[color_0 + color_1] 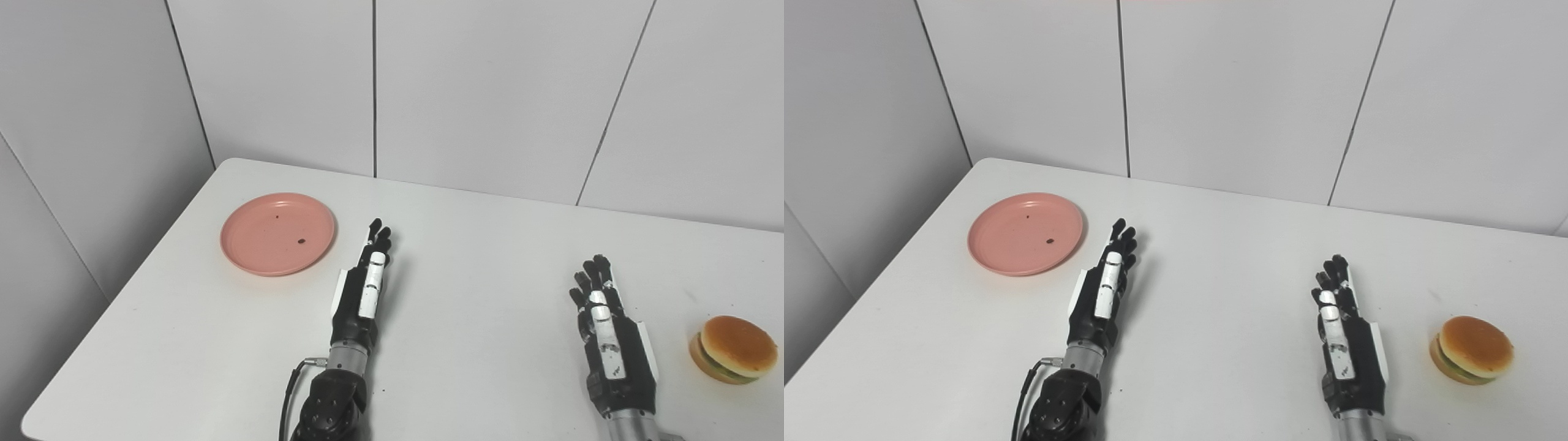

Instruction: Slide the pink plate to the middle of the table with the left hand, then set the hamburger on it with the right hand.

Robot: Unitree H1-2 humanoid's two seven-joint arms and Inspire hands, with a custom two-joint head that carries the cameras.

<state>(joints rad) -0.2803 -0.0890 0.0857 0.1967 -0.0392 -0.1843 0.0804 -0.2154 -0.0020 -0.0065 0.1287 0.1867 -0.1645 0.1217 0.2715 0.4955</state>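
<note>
White table [478, 318]: pink plate [278, 233] lay at the far left, bearing two small dark specks; hamburger [734, 350] sat tilted near the right edge, well apart from the plate. Left hand [361, 288] was just right of the plate, not touching it, fingers straight, side by side, holding nothing. Right hand [609, 334] was left of the hamburger, fingers extended, slightly spread, empty.

Both forearms cut off at bottom edge; specks on pink plate [257, 245] too small to ID (crumbs?).
</note>
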